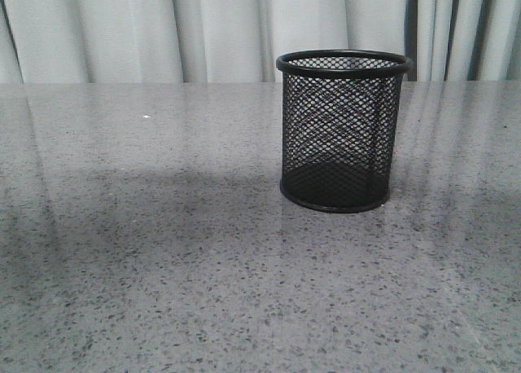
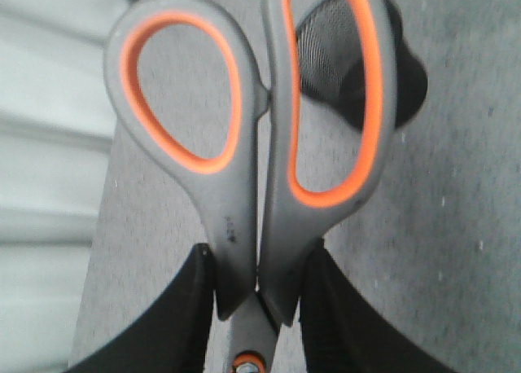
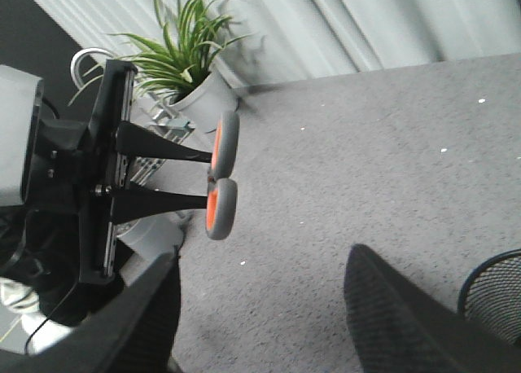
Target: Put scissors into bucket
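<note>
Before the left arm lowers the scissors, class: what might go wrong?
1. The left pincer grips the scissors only near the pivot; they could swivel.
2. The bucket stands free on the table, so a blade striking its rim might tip it.

Grey speckled table [image 1: 146, 251] carries upright bucket [image 1: 342, 133].

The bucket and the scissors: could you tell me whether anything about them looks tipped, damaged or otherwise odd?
Nothing stands out. The bucket stands upright and empty on the table, and the left gripper holds the scissors by the handles.
</note>
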`<state>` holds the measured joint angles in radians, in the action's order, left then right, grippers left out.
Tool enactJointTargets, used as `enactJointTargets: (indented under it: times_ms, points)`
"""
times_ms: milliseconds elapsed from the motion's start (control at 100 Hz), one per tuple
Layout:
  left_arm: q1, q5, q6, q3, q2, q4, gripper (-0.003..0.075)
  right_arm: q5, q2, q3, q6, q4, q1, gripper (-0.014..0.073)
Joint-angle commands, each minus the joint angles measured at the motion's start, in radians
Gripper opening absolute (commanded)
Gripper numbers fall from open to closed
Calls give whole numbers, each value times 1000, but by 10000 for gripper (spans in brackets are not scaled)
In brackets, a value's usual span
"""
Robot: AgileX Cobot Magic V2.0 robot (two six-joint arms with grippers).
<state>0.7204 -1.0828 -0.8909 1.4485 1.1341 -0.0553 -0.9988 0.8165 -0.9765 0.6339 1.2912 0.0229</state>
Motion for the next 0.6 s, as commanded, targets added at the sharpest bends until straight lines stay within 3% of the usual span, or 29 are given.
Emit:
enactJointTargets:
  times_ms: [0, 280, 590]
  points:
    - [56, 120, 55, 35, -9, -10, -21, -18, 24, -45, 12, 92, 1, 397]
    - [182, 234, 86, 38, 67, -4, -21, -33, 47, -47, 22, 123, 1, 397]
    - [271, 239, 111, 163, 189, 14, -21, -22, 49, -47, 44, 123, 1, 397]
